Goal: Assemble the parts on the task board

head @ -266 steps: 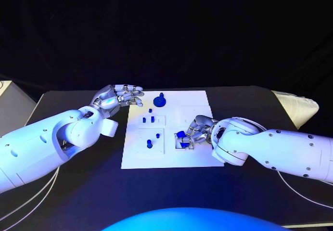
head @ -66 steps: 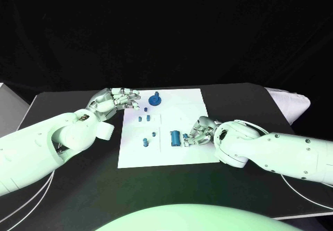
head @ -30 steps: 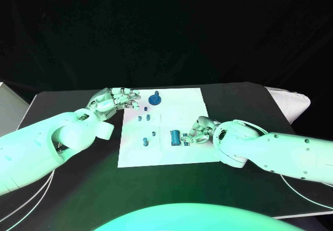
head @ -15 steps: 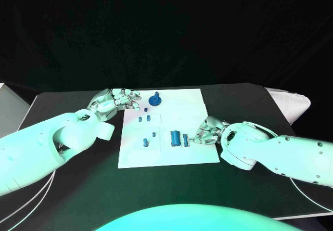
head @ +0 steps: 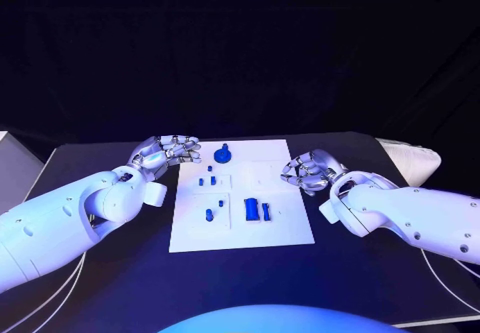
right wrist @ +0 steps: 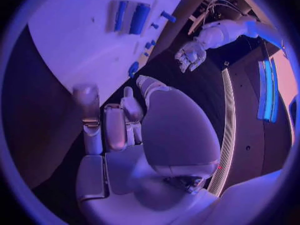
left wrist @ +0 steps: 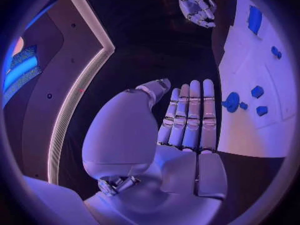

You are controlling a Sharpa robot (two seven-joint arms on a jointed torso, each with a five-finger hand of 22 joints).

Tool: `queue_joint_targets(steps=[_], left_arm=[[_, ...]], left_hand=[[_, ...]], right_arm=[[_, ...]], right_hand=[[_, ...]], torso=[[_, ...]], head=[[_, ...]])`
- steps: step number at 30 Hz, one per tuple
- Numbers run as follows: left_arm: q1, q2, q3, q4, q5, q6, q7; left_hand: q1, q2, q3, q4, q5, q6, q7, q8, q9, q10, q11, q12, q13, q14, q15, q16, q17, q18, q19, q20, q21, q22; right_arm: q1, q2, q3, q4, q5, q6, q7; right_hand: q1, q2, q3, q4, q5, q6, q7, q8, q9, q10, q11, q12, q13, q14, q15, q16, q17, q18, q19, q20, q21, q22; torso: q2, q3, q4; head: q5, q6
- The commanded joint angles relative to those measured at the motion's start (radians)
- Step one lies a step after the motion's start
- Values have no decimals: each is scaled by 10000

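Head view: task board (head: 285, 232) carries several seated blue parts (head: 253, 209); both the left hand (head: 168, 149) and right hand (head: 312, 169) hover beside it, released, grasping nothing; assembly looks well advanced.

1. A flat white rectangular task board (head: 285, 232) lay in the middle of the black surface (head: 380, 277).
2. A round blue part with an upright stem (head: 222, 153) stood near the board's far edge.
3. Two long blue block parts (head: 259, 209) lay side by side near the board's middle, with smaller blue pieces (head: 209, 214) beside them.
4. The left hand (head: 168, 150) hovered at the board's far left corner, fingers curled, holding nothing.
5. The right hand (head: 311, 170) hung by the board's right edge, fingers curled, empty.
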Motion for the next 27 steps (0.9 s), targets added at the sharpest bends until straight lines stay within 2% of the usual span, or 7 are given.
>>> queue_joint_targets(steps=[1,22,23,24,25,26,27], left_arm=[[-7,243,-3,-308,449,-623,815],[-1,1172,2,-1829,806,-2132,1778],[-3,1130,-3,-1791,714,-1860,1430],[1,1130,-10,-1785,717,-1870,1432],[15,1129,-32,-1765,725,-1900,1438],[38,1128,-68,-1731,739,-1951,1448],[70,1127,-118,-1684,758,-2021,1462]], left_hand=[[-35,-152,44,180,-50,-341,-96,-198,-53,-223,147,-228,-87,-384,197,-848,-132,15,-394,269,-844,-573],[682,372,-2070,855,-660,-706,-236,-836,-810,-1887,408,-357,-130,-1488,724,-3645,-1107,-14,-704,885,-3573,-3207],[-3788,1916,-4932,-1245,-2237,-9281,-1913,-1988,-3200,-11221,-1433,-1044,-774,-9441,-1021,-4876,-3611,-1694,-8555,-2007,-4213,-5298],[-3807,1916,-4932,-1245,-2237,-9281,-1913,-1988,-3200,-11221,-1433,-1044,-774,-9441,-1021,-4876,-3611,-1694,-8555,-2007,-4213,-5298],[-4064,1916,-4932,-1245,-2237,-9281,-1913,-1988,-3200,-11221,-1433,-1044,-774,-9441,-1021,-4876,-3611,-1694,-8555,-2007,-4213,-5298],[-4399,1916,-4932,-1245,-2237,-9281,-1913,-1988,-3200,-11221,-1433,-1044,-774,-9441,-1021,-4876,-3611,-1694,-8555,-2007,-4213,-5298],[-4768,1916,-4932,-1245,-2237,-9281,-1913,-1988,-3200,-11221,-1433,-1044,-774,-9441,-1021,-4876,-3611,-1694,-8555,-2007,-4213,-5298]], right_arm=[[82,190,55,-666,3395,-193,3113],[106,1652,308,-3961,5966,1510,5364],[120,1626,303,-3926,5666,1001,4811],[117,1623,307,-3917,5672,995,4814],[108,1616,317,-3886,5691,976,4825],[93,1604,335,-3836,5723,943,4844],[71,1588,360,-3766,5768,898,4869]], right_hand=[[148,-47,281,2,-77,-194,130,-78,-86,-1676,84,-3304,-2184,-997,100,-2468,-2160,301,-746,106,-3212,-1332],[157,-161,1372,-794,-928,-663,754,-861,-1404,-2009,1062,-8566,-10500,-3613,1384,-10802,-7388,331,-3139,1465,-5759,-8352],[-3963,2144,-3275,-2805,-3003,-9761,-1209,-2218,-5355,-5242,-394,-9969,-12038,-6814,333,-12815,-11955,-1511,-6165,-707,-6391,-12296],[-4040,2144,-3275,-2805,-3003,-9761,-1209,-2218,-5355,-5286,-394,-9969,-12038,-6857,333,-12815,-11955,-1511,-6203,-707,-6391,-12296],[-4353,2144,-3275,-2805,-3003,-9761,-1209,-2218,-5355,-5517,-394,-9969,-12038,-7076,333,-12815,-11955,-1511,-13210,-707,-6391,-12296],[-4679,2144,-3275,-2805,-3003,-9761,-1209,-2218,-5355,-12728,-394,-9969,-12038,-14241,333,-12815,-11955,-1511,-13210,-707,-6391,-12296],[-5026,2144,-3275,-2805,-3003,-9761,-1209,-2218,-5355,-12728,-394,-9969,-12038,-14241,333,-12815,-11955,-1511,-13210,-707,-6391,-12296]], torso=[[-240,-119,17],[-428,-64,73],[-451,-95,87],[-452,-93,89],[-458,-88,95],[-467,-78,105],[-479,-66,118]], head=[[21,238],[243,1076],[214,1009],[213,1013],[210,1029],[204,1054],[197,1089]])
